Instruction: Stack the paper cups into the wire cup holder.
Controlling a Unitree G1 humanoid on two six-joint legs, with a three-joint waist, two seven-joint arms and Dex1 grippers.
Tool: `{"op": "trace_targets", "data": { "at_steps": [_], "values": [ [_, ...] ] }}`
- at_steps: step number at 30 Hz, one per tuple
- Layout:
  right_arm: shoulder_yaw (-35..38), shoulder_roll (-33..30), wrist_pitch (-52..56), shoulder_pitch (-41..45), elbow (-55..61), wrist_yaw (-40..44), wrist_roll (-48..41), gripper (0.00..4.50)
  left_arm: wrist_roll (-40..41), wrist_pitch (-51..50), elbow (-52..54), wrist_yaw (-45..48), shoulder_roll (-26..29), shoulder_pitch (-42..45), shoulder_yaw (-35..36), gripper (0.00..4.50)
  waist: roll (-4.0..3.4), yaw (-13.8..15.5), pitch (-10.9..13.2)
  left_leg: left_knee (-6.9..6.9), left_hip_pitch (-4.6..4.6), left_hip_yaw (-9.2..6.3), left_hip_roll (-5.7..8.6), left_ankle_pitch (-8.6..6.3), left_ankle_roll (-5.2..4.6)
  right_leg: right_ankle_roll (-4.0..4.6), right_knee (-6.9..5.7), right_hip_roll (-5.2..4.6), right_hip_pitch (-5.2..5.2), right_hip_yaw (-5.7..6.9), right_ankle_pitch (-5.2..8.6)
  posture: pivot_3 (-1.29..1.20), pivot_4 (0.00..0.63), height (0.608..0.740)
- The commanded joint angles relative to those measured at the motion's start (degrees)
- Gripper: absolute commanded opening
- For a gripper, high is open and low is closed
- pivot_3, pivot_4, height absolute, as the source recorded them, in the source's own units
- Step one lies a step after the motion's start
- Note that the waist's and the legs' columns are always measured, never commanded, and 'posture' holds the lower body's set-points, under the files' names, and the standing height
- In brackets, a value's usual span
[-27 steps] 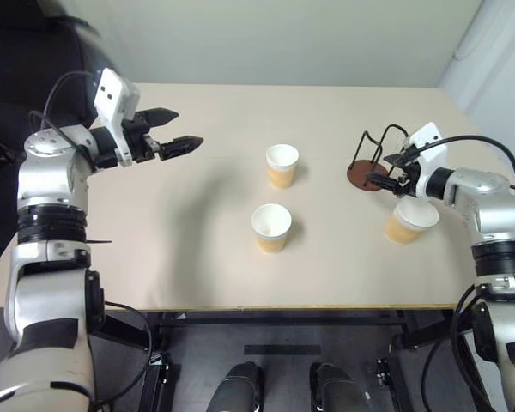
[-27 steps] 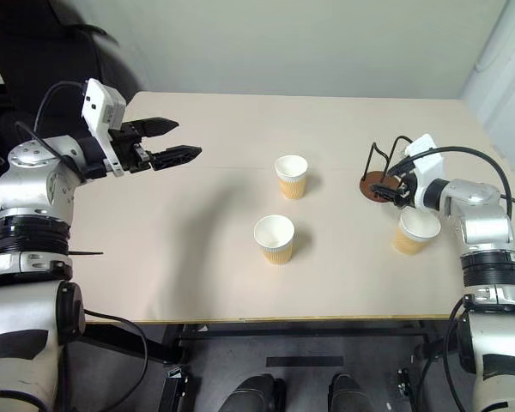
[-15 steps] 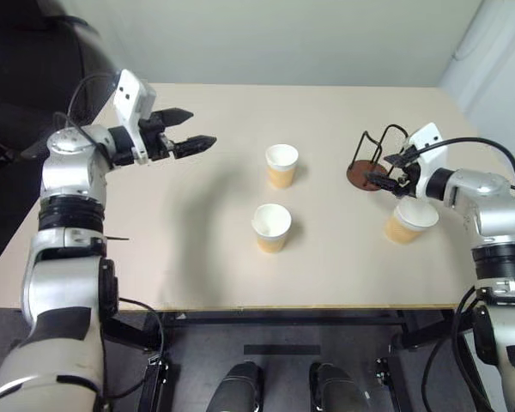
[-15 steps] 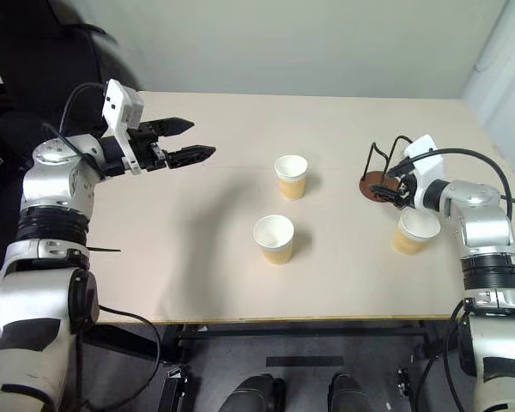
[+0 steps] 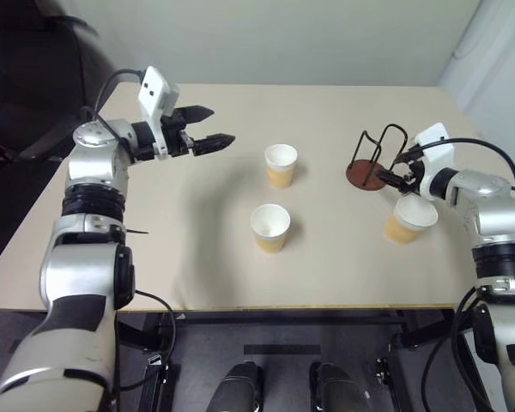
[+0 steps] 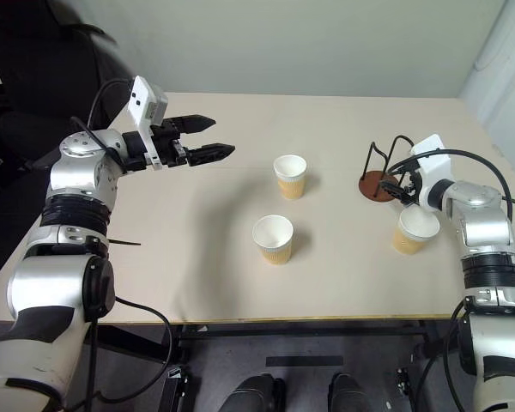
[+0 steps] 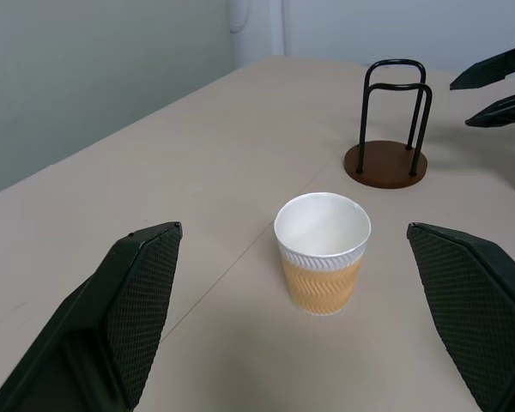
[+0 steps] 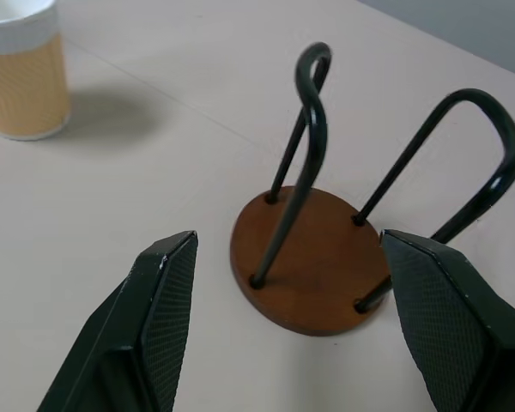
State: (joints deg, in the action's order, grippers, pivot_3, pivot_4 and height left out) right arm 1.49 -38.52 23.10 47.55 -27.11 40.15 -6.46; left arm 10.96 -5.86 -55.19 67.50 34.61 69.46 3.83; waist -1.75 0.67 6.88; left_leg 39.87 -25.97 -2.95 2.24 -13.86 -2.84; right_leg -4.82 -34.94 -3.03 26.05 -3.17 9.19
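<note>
both pincers released, nothing in hand; three paper cups sit loose on the counter (image 5: pixel 180 249).

your wire cup holder (image 5: pixel 373 160) stands empty at the right pincer (image 5: pixel 388 177), which gapes just beside its base. far cup (image 5: pixel 281 166) sits left of the holder, facing your spread left pincer (image 5: pixel 213 129); near cup (image 5: pixel 269 227) sits in front of it; third cup (image 5: pixel 408 220) just beside the holder.

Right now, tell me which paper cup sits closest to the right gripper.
The paper cup just below the right gripper, beside the wire cup holder; the other two cups stand mid-table.
</note>
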Motion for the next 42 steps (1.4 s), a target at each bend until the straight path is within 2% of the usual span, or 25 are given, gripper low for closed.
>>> {"op": "trace_targets", "data": {
  "at_steps": [1, 12, 26, 29, 35, 37, 42],
  "values": [
    [1.24, 0.34, -2.76, 3.32, -1.65, -2.46, 0.95, 3.43, 0.12, 0.97, 0.66, 0.47, 0.61, 1.19, 0.79, 4.49, 0.00, 0.00, 0.00, 0.00, 0.00, 0.00, 0.00, 0.00, 0.00, 0.00, 0.00, 0.00, 0.01, 0.00, 0.00, 0.00, 0.150, 0.740],
    [-0.59, 3.07, -9.13, 10.47, -13.09, -4.72, 4.88, 3.43, 0.53, 0.32, 1.97, 0.34, 1.77, 0.30, 1.32, 4.49, 0.00, 0.12, 0.00, -0.03, -0.03, -0.01, 0.01, -0.01, 0.01, 0.01, 0.01, 0.00, 0.04, 0.01, 0.00, 0.00, 0.150, 0.740],
    [-1.47, 4.93, -14.70, 14.68, -22.21, -6.07, 7.96, 3.43, 0.93, -0.63, 3.81, 0.08, 2.77, -0.84, 1.63, 4.49, 0.00, 0.11, 0.00, -0.15, -0.07, -0.01, 0.01, -0.02, 0.04, 0.05, 0.01, 0.00, 0.13, 0.02, 0.02, 0.00, 0.150, 0.740],
    [-1.45, 4.94, -15.55, 15.45, -23.91, -5.84, 8.35, 2.83, 0.89, -0.68, 3.92, 0.08, 2.93, -0.86, 1.59, 4.50, 0.00, 0.10, 0.00, -0.15, -0.07, -0.01, 0.01, -0.02, 0.05, 0.06, 0.01, -0.01, 0.14, 0.02, 0.02, 0.00, 0.150, 0.740],
    [-1.10, 4.46, -15.67, 16.38, -25.36, -4.16, 8.07, 0.64, 0.75, -0.62, 3.88, 0.16, 3.21, -0.81, 1.49, 4.50, 0.00, 0.09, 0.00, -0.17, -0.07, 0.01, 0.00, -0.03, 0.06, 0.07, 0.00, 0.00, 0.15, 0.02, 0.01, 0.00, 0.150, 0.740],
    [-0.94, 4.15, -15.11, 16.50, -25.34, -3.02, 7.70, 0.04, 0.60, -0.46, 3.48, 0.22, 3.29, -0.59, 1.41, 4.50, 0.00, 0.11, 0.00, -0.17, -0.07, 0.00, 0.00, -0.03, 0.06, 0.08, 0.00, 0.00, 0.15, 0.02, 0.02, 0.00, 0.150, 0.740],
    [-0.52, 3.54, -13.35, 16.24, -24.00, -0.02, 6.64, 0.04, 0.41, -0.34, 3.08, 0.34, 3.15, -0.29, 1.13, 4.50, 0.00, 0.12, 0.00, -0.18, -0.08, 0.00, 0.01, -0.04, 0.08, 0.10, 0.01, -0.01, 0.15, 0.03, 0.02, 0.00, 0.150, 0.740]
  ]
}}
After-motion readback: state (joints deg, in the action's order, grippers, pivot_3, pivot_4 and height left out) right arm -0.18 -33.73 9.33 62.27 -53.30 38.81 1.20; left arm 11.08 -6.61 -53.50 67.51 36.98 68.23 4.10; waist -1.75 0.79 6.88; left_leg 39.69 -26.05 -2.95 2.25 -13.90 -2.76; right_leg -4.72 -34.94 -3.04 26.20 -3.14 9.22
